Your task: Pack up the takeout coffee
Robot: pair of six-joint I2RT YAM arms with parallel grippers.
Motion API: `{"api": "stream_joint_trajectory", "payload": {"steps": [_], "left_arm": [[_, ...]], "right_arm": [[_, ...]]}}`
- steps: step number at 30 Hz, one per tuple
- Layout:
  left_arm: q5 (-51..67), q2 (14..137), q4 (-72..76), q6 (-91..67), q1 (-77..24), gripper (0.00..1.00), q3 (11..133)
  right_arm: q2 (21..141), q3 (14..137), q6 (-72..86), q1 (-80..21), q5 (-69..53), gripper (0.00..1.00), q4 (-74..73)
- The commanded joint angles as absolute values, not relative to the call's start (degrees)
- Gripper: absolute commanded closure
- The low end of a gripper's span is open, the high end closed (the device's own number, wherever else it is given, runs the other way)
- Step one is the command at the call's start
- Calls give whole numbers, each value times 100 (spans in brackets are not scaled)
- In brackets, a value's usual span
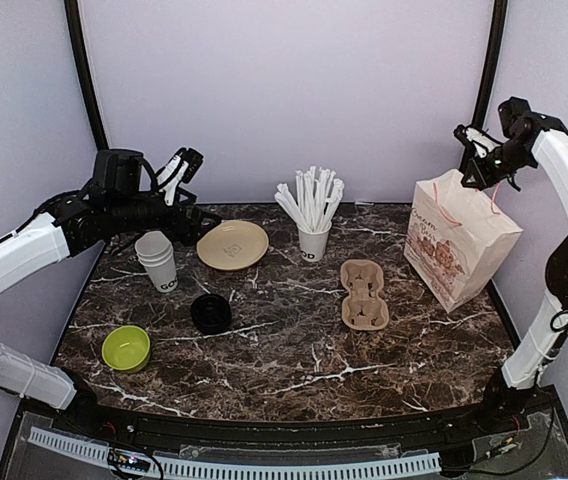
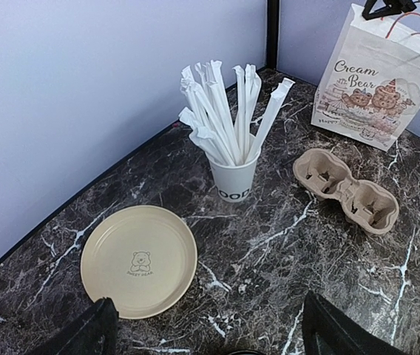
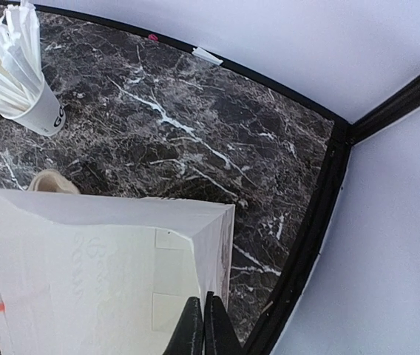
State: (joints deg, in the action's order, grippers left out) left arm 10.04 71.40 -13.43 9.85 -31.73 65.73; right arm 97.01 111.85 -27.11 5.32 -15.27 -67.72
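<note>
The takeout coffee is out of view. A white paper bag (image 1: 461, 245) printed with bears stands at the right of the marble table (image 1: 294, 350); it also shows as the bag (image 2: 376, 81) and, from above, the bag (image 3: 92, 274). My right gripper (image 1: 476, 160) is high over the bag's top, and in the right wrist view the gripper (image 3: 204, 325) is shut on the bag's upper rim at a corner. My left gripper (image 1: 182, 165) hovers open above the back left of the table. In its own view the gripper (image 2: 210, 336) holds nothing, over bare marble beside a beige plate (image 2: 139, 259).
A stack of lidless white printed cups (image 1: 157, 260) stands at the left, with black lids (image 1: 210, 313) and a green bowl (image 1: 126, 348) nearer. The beige plate (image 1: 232, 245), a cup of wrapped straws (image 1: 311, 215) and a brown cardboard cup carrier (image 1: 364, 294) sit mid-table.
</note>
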Motion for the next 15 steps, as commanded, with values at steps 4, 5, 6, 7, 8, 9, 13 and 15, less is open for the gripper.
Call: {"api": "stream_joint_trajectory", "payload": {"steps": [4,5,6,7,8,9,13,15], "left_arm": [[921,7212,-1362,1002,-3173,12,6601],[913,7226,-1358,1009,-3173,11,6596],[894,7234,-1356,1014,-3173,11,6594],[882,7251,-1361,1018,-3173,11,6592],[856,7264,-1361,1023,-3173,11,6588],[841,7289,-1369,1036,-3168,11,6591],[725,7348,-1410,1027,-3172,11,6611],[624,7378,-1419,959,-3173,11,6629]], "right_arm": [[10511,11796,-2328,346,-2090,100,-6434],[10632,11923,-2305,325,-2149,100,-6459],[10737,12062,-2283,311,-2220,100,-6494],[10808,12159,-2253,296,-2324,100,-6510],[10864,12232,-2228,280,-2426,100,-6500],[10910,12293,-2207,262,-2520,100,-6491],[11100,12463,-2187,165,-2918,100,-6488],[11225,12554,-2154,129,-3031,100,-6461]]}}
